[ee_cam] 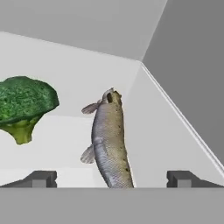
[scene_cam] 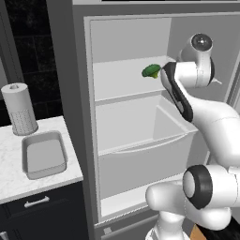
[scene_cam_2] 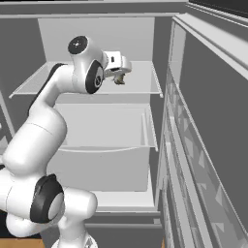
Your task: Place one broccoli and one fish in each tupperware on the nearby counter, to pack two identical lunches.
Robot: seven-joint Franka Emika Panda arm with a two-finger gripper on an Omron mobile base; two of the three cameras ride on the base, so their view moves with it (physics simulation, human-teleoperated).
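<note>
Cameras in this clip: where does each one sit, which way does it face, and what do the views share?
Left base view: behind the arm's left, facing the open fridge; shows arm, broccoli, tupperware on the counter.
Right base view: behind its right, facing the same shelves; shows arm and gripper.
Hand view: along the open gripper at fish and broccoli.
Shared: fridge.

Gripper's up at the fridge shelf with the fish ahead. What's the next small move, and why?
Probably ease the open gripper straight forward over the fish before closing. The fish lies lengthwise between the fingertips, not yet gripped, and the broccoli sits clear to one side.
</note>
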